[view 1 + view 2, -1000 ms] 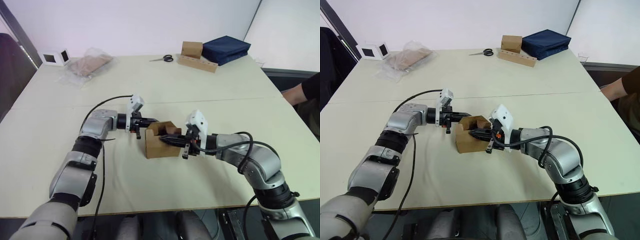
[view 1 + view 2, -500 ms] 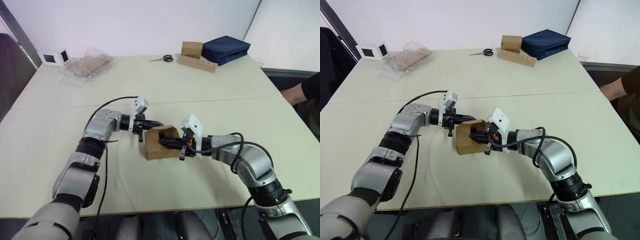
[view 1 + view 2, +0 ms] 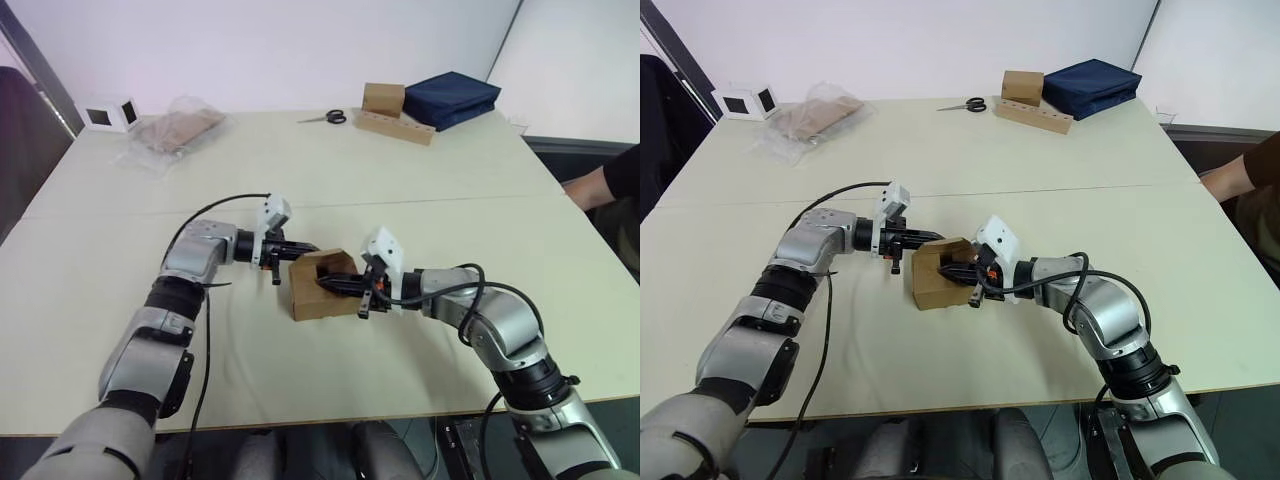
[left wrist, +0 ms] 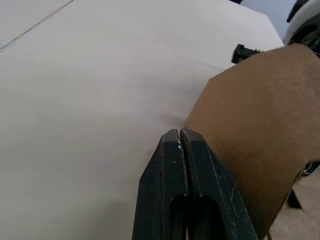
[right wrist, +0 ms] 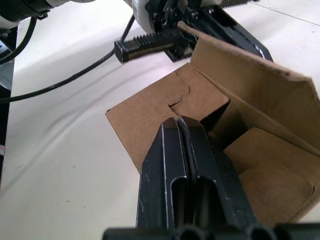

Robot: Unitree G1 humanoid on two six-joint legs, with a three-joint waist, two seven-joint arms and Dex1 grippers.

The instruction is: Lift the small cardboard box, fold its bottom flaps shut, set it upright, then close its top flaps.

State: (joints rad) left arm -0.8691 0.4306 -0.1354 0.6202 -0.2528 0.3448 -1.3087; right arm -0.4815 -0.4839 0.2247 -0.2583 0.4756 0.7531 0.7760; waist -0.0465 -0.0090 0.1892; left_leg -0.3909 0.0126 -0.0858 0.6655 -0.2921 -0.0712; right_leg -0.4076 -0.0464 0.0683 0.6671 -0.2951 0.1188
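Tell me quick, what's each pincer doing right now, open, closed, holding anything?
Left pincer: closed, empty, pressed against the small cardboard box.
Right pincer: closed, empty, poking inside the box's open end.

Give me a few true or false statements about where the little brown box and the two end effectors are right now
1. The small cardboard box sits on the table. True.
2. The right end effector is shut, reaching into the box. True.
3. The left end effector is wide open. False: its fingers are pressed together.
4. The scissors lie beside the small box. False: they lie at the table's far side.
5. The top flaps are all folded shut. False: one stands up.
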